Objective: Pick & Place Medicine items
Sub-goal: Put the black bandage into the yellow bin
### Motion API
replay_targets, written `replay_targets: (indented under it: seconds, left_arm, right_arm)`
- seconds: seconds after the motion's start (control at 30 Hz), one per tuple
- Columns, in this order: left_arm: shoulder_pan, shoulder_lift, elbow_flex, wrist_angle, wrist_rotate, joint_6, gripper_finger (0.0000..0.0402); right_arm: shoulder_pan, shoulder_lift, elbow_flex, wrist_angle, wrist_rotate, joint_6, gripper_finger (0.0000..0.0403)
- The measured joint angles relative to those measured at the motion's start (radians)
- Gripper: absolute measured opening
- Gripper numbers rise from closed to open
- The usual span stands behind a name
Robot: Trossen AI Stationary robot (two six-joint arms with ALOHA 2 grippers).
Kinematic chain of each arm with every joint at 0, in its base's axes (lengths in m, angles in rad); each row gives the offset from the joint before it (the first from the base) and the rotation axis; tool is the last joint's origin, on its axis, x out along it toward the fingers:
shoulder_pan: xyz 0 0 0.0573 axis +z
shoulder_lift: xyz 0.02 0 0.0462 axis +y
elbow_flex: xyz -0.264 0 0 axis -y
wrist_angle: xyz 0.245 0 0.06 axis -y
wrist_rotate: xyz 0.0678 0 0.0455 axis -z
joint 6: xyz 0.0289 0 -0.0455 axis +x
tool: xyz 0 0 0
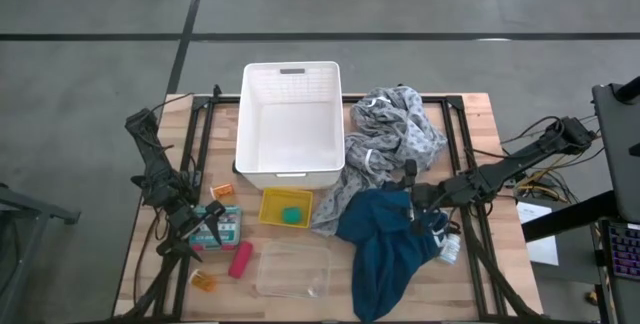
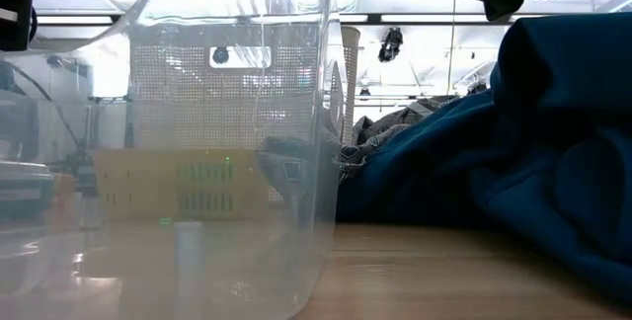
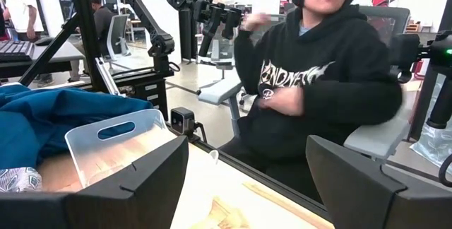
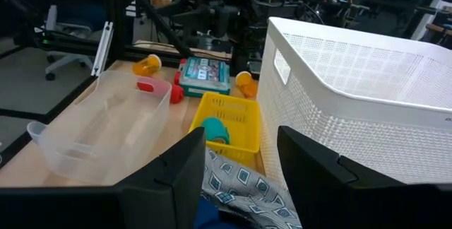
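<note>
High view, left to right. Left gripper [image 1: 208, 226] stands over the table's left side with fingers part open and nothing between them, just above the teal labelled box [image 1: 224, 226]. An orange pill bottle [image 1: 221, 192] lies just beyond the box, a second orange pill bottle [image 1: 204, 282] near the front edge, and the pink-red cylinder [image 1: 240, 260] sits beside the clear tray [image 1: 293, 269]. The yellow basket [image 1: 286, 207] holds a green roll [image 1: 291, 215]; the white bin [image 1: 290, 121] stands behind it. Right gripper [image 1: 412, 202] hangs over the teal-blue cloth [image 1: 385, 244] beside the grey patterned cloth [image 1: 395, 134], fingers part open; the right wrist view shows them empty. A white bottle [image 1: 449, 250] lies at the blue cloth's right edge.

Judgement: the left arm is still, its gripper pointing level. It should centre on one item, descend squarely, and close only once both fingers straddle it, keeping clear of neighbouring items.
</note>
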State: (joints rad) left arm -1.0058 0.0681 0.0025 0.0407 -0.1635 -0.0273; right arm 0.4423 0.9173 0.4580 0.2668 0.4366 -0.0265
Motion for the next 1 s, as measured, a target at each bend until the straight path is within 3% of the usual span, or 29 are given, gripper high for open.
replay_targets:
  seconds: [1.0]
  left_arm:
    - [0.000, -0.001, 0.000, 0.055, -0.016, -0.062, 0.0292]
  right_arm:
    - [0.000, 0.000, 0.000, 0.000, 0.000, 0.000, 0.0180]
